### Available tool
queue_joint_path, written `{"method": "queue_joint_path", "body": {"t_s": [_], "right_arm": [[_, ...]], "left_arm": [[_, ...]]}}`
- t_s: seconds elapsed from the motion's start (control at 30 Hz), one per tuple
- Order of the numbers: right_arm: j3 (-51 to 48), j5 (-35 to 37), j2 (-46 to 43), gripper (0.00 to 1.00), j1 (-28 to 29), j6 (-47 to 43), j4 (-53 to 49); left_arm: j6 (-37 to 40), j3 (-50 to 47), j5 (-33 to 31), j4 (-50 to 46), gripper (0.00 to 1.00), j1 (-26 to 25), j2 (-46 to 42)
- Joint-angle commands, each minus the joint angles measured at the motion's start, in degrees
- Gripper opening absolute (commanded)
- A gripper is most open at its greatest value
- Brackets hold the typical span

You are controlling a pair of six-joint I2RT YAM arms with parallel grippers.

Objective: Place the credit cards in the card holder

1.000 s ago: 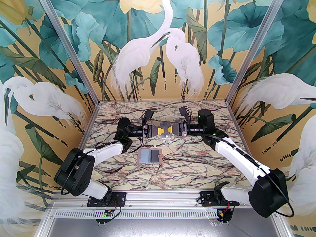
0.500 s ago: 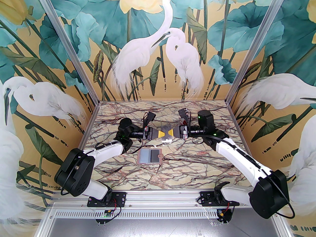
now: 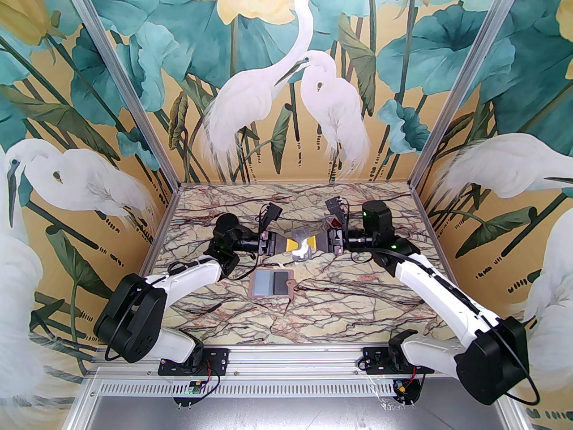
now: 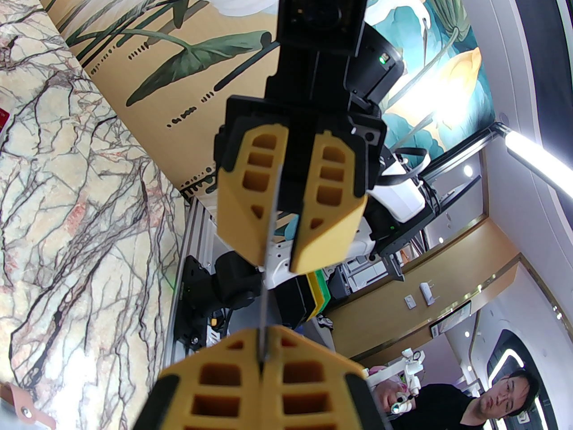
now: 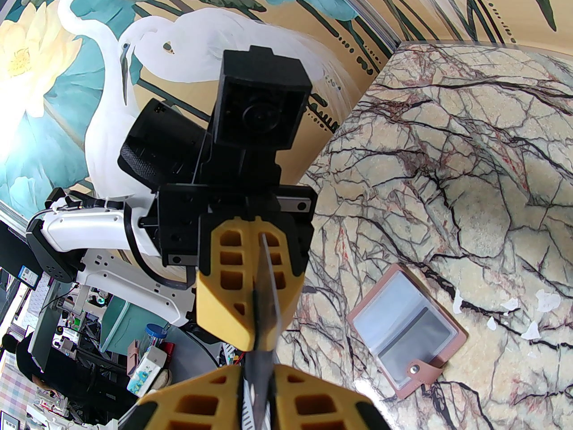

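Marbled tabletop (image 3: 358,311), heron mural on the walls. We see both arms meeting nose to nose over the far middle, with a silver-grey credit card (image 5: 264,303) bridged between them, clear of the surface and edge-on to both wrist views.

Left tool (image 4: 262,357) is clamped on one end of the card. Right tool (image 4: 277,263) sits astride the other end with its jaws a little apart. One pad lies against the card and a gap shows on the other side, so we read it as not clamping.

Looks to us like a mid-air regrip: one arm holds the card while the other takes a bite that suits sliding it into a sleeve.

The card holder (image 5: 425,367) lies open and flat nearer the bases, well apart from both tools, snap tab out to one side. Both clear sleeves face up:
- The dark sleeve (image 3: 280,280) we'd judge already has a black card in it.
- The pale sleeve (image 3: 262,283) looks empty, so it's the likely target.

Lying open and flat makes sense: the sleeve mouths are exposed with nothing to prop.

Risk: the holder is unpinned, so a pushed card may shove it along.

A red sliver (image 4: 2,119) on the tabletop at the left wrist view's edge may be the red card. Too little shows to say.
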Motion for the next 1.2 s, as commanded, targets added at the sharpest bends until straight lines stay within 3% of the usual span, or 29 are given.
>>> {"method": "queue_joint_path", "body": {"t_s": [0.0, 0.3, 0.67, 0.7, 0.73, 0.8, 0.87, 0.97, 1.03, 1.17], "right_arm": [[-0.6, -1.8, -0.9, 0.19, 0.2, -1.4, -0.1], [-0.7, -2.5, -0.5, 0.2, 1.2, -2.0, 0.1], [-0.5, -2.6, 0.6, 0.12, 2.0, -3.6, -1.0], [-0.6, -2.6, 0.6, 0.08, 2.0, -3.5, -1.0], [-0.4, -2.4, 0.6, 0.03, 2.0, -3.5, -0.9], [-0.3, -0.3, 0.6, 0.0, 2.0, -3.4, -1.8], [-0.3, 3.1, 0.6, 0.0, 1.8, -2.8, -3.5], [-0.4, 7.9, 0.5, 0.0, 2.1, -1.0, -7.2], [-1.0, 10.3, 0.6, 0.0, 2.8, -0.3, -8.2], [-3.7, 15.1, 3.6, 0.0, 6.8, 6.0, -4.3]], "left_arm": [[1.2, -0.2, 0.6, -2.5, 0.0, -0.2, -1.2], [1.0, 0.1, 0.7, -2.7, 0.0, -0.2, -1.2], [1.2, 0.0, 0.7, -2.8, 0.02, -0.2, -0.8], [1.2, -0.1, 0.6, -2.9, 0.05, -0.2, -0.9], [1.4, -0.3, 0.4, -2.9, 0.14, -0.2, -0.9], [2.4, -0.4, -1.0, -4.7, 0.44, 0.0, -1.4], [6.1, -1.1, -5.7, -11.9, 0.64, 1.7, -3.8], [15.1, -2.5, -21.2, -34.2, 0.77, 6.6, -11.3], [19.0, -3.3, -31.9, -47.0, 0.8, 9.3, -15.8], [20.3, -6.3, -38.3, -58.6, 0.79, 11.7, -19.6]]}}
